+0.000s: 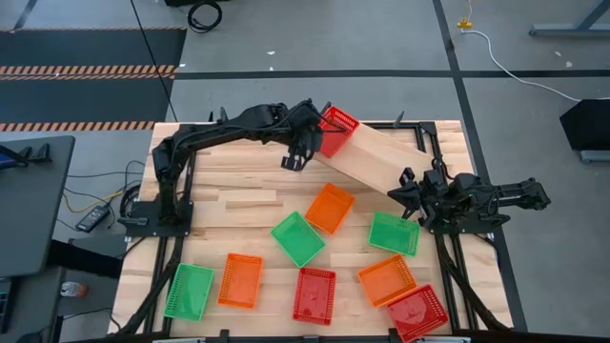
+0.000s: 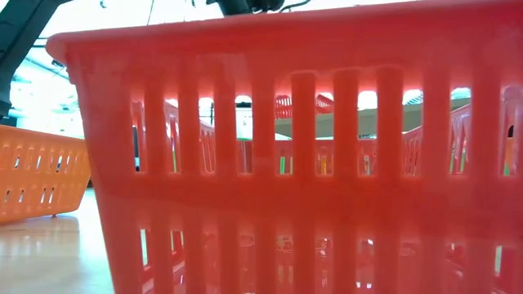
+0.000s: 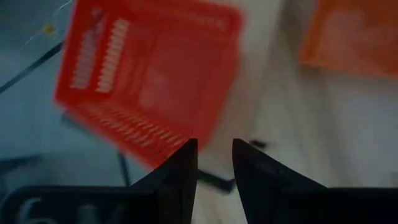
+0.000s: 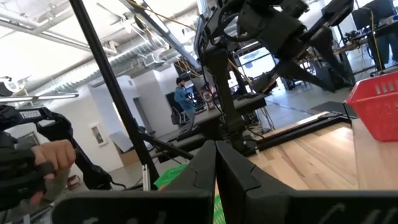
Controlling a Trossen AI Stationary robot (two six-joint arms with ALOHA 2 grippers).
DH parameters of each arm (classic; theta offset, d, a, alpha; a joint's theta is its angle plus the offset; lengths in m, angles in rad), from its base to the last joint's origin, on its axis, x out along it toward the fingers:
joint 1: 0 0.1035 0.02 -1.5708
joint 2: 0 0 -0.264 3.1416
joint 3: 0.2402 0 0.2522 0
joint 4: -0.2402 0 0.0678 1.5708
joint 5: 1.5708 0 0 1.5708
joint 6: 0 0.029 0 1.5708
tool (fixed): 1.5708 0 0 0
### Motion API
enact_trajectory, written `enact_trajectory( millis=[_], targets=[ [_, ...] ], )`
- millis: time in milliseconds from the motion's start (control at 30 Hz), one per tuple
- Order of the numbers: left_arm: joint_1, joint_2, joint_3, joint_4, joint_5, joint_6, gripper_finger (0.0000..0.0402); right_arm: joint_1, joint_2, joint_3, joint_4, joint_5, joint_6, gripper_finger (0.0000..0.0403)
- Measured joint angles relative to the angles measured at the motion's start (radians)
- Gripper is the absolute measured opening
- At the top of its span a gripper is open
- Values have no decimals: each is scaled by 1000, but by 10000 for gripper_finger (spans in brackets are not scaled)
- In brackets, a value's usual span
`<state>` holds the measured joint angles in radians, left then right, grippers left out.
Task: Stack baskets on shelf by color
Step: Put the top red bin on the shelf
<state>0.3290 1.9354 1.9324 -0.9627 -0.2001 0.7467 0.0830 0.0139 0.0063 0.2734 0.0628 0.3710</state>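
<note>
The wooden table (image 1: 248, 205) is standing on a grey concrete floor (image 1: 315, 43) crossed by dark seams. Beyond the table's far left corner a black mat (image 1: 86, 81) with orange-striped edges is lying flat. A dark desk (image 1: 29, 205) is sitting just left of the table. A white cable (image 1: 510, 59) is trailing across the floor beyond the table's far right corner. Farther back, a person in blue (image 4: 183, 99) is standing under white ceiling beams (image 4: 43, 28).
</note>
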Motion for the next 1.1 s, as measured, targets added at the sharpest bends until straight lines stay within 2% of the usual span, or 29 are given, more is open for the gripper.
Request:
enact_trajectory(
  millis=[133, 400, 600, 733, 1100],
  targets=[
    [47, 0, 0, 8, -42, 18, 108, 0, 0, 0, 0, 0, -7, 16],
    [137, 0, 0, 0, 41, -3, 108, 0, 0, 0, 0, 0, -8, 16],
    [173, 11, 0, 46, 47, -41, 107, 0, 0, 0, 0, 0, -8, 16],
    [169, 17, 0, 96, 52, -75, 107, 0, 0, 0, 0, 0, -8, 16],
    [129, 68, 0, 56, 29, -47, 101, 0, 0, 0, 0, -4, -8, 16]
  ],
)
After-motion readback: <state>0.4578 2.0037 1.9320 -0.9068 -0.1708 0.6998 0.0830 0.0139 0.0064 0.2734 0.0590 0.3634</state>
